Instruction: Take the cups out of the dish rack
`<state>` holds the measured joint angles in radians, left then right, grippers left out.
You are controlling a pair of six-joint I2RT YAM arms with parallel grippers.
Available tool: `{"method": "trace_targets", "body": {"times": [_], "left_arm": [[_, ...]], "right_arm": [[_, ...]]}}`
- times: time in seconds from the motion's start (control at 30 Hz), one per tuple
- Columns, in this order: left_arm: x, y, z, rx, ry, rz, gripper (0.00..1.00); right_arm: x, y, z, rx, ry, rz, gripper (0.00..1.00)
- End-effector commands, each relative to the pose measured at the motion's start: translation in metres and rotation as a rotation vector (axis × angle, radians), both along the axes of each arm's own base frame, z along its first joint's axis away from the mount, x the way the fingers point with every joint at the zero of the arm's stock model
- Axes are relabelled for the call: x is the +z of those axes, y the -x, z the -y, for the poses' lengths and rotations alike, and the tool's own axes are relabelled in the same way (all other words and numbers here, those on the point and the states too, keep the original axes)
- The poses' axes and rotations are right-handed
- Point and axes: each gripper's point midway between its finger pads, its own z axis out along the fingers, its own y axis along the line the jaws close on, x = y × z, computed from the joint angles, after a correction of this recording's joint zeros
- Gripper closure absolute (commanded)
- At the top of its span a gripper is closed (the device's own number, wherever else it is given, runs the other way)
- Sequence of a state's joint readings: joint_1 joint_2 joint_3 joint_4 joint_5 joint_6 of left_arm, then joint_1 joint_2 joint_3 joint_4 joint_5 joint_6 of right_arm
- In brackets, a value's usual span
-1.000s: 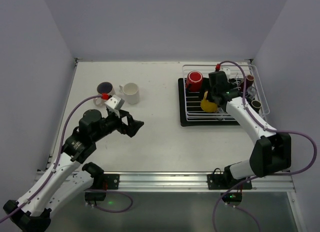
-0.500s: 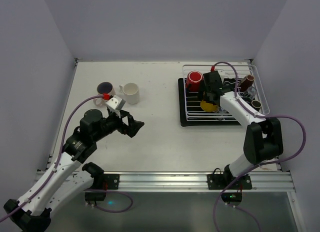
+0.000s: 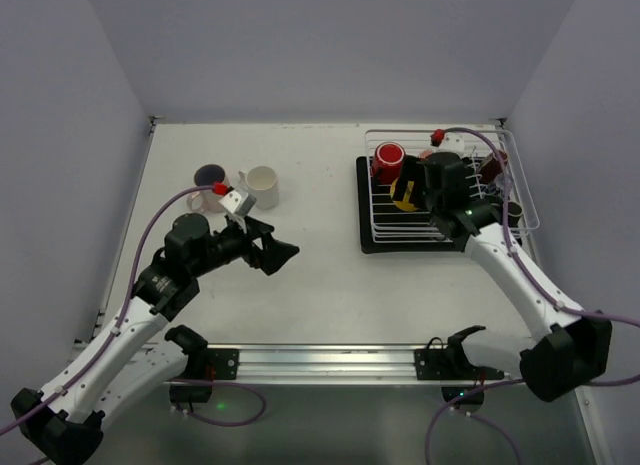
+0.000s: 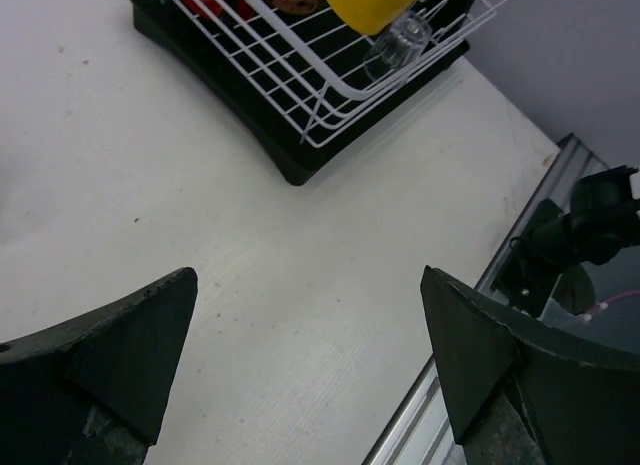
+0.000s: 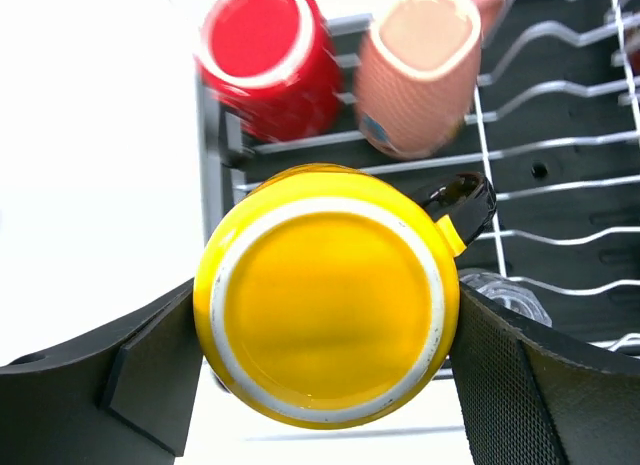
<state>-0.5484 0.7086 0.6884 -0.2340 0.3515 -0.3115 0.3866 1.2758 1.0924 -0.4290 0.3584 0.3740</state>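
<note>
My right gripper (image 5: 325, 310) is shut on a yellow cup (image 5: 325, 295), one finger pressed against each side, with the cup's base facing the camera. From above, the yellow cup (image 3: 405, 195) hangs over the white wire dish rack (image 3: 372, 217) next to the right gripper (image 3: 424, 191). In the rack lie a red cup (image 5: 268, 55), a pinkish-brown cup (image 5: 420, 70) and a clear glass (image 5: 503, 297). The left gripper (image 3: 286, 253) stands open over bare table, well left of the rack; nothing sits between its fingers (image 4: 120, 345).
A cream cup with a dark inside (image 3: 210, 175) and a white cup (image 3: 262, 186) stand on the table at the back left. Two dark brown cups (image 3: 498, 165) sit at the rack's right side. A black tray (image 3: 364, 237) lies under the rack.
The right gripper closed on the yellow cup and drew it up and back-left inside the rack. The left gripper shifted slightly right.
</note>
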Motion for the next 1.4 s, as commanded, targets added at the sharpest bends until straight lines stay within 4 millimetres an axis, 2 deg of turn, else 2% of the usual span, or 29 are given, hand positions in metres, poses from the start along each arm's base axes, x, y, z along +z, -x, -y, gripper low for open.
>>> {"method": "trace_targets", "body": {"times": [0.0, 0.03, 0.1, 0.13, 0.17, 0.23, 0.27, 0.3, 0.33, 0.37, 0.4, 0.47, 0.77, 0.87, 0.9, 0.93, 1.0, 1.03, 1.1, 1.13, 1.23, 1.27, 1.33, 1.37], "left_arm": [[0.042, 0.010, 0.021, -0.102, 0.168, 0.027, 0.03], [0.045, 0.013, 0.028, -0.136, 0.209, 0.007, 0.03], [0.053, 0.016, 0.036, -0.176, 0.261, -0.004, 0.05], [0.056, 0.018, 0.042, -0.210, 0.302, -0.032, 0.06], [0.058, 0.020, 0.045, -0.228, 0.323, -0.042, 0.07], [0.063, 0.022, 0.049, -0.248, 0.387, -0.065, 0.09], [0.066, 0.022, 0.050, -0.251, 0.406, -0.064, 0.11], [0.071, 0.022, 0.051, -0.253, 0.432, -0.050, 0.11], [0.067, 0.021, 0.052, -0.247, 0.451, -0.084, 0.12], [0.068, 0.021, 0.052, -0.247, 0.467, -0.086, 0.13], [0.073, 0.022, 0.054, -0.260, 0.499, -0.091, 0.13], [0.069, 0.024, 0.056, -0.272, 0.521, -0.114, 0.14], [0.064, 0.025, 0.068, -0.299, 0.571, -0.164, 0.21], [0.064, 0.026, 0.070, -0.309, 0.587, -0.169, 0.29], [0.066, 0.028, 0.069, -0.312, 0.602, -0.161, 0.34], [0.067, 0.028, 0.069, -0.312, 0.610, -0.157, 0.47], [0.071, 0.027, 0.067, -0.303, 0.623, -0.139, 0.61], [0.073, 0.027, 0.066, -0.299, 0.628, -0.130, 0.78], [0.075, 0.027, 0.065, -0.294, 0.633, -0.115, 0.96], [0.075, 0.027, 0.064, -0.291, 0.633, -0.112, 1.00], [0.076, 0.029, 0.061, -0.284, 0.627, -0.094, 1.00], [0.073, 0.028, 0.061, -0.272, 0.616, -0.103, 1.00], [0.075, 0.028, 0.057, -0.256, 0.596, -0.068, 1.00], [0.063, 0.025, 0.057, -0.226, 0.553, -0.110, 1.00]], "right_arm": [[0.073, 0.005, -0.021, 0.071, -0.163, 0.265, 0.50], [0.081, 0.015, -0.039, 0.137, -0.203, 0.289, 0.50], [0.105, 0.033, -0.055, 0.202, -0.292, 0.367, 0.50], [0.109, 0.044, -0.075, 0.288, -0.349, 0.382, 0.50], [0.124, 0.057, -0.083, 0.331, -0.427, 0.418, 0.50], [0.138, 0.073, -0.102, 0.434, -0.549, 0.472, 0.51], [0.144, 0.089, -0.117, 0.520, -0.641, 0.456, 0.51], [0.153, 0.100, -0.123, 0.567, -0.699, 0.475, 0.51], [0.146, 0.107, -0.130, 0.607, -0.739, 0.457, 0.51], [0.160, 0.122, -0.141, 0.691, -0.823, 0.468, 0.51], [0.162, 0.129, -0.148, 0.732, -0.857, 0.458, 0.51], [0.164, 0.139, -0.157, 0.783, -0.902, 0.454, 0.50], [0.149, 0.156, -0.197, 0.917, -1.022, 0.366, 0.50], [0.144, 0.157, -0.208, 0.932, -1.038, 0.341, 0.50], [0.142, 0.157, -0.210, 0.931, -1.043, 0.336, 0.50], [0.141, 0.157, -0.211, 0.927, -1.055, 0.337, 0.50], [0.134, 0.156, -0.214, 0.928, -1.065, 0.319, 0.50], [0.133, 0.156, -0.215, 0.926, -1.078, 0.316, 0.50], [0.132, 0.156, -0.215, 0.924, -1.092, 0.321, 0.48], [0.131, 0.155, -0.214, 0.914, -1.096, 0.324, 0.38], [0.130, 0.153, -0.212, 0.896, -1.095, 0.329, 0.14], [0.129, 0.152, -0.211, 0.887, -1.094, 0.326, 0.02], [0.129, 0.150, -0.208, 0.870, -1.076, 0.338, 0.01], [0.130, 0.145, -0.203, 0.834, -1.067, 0.357, 0.01]]}}
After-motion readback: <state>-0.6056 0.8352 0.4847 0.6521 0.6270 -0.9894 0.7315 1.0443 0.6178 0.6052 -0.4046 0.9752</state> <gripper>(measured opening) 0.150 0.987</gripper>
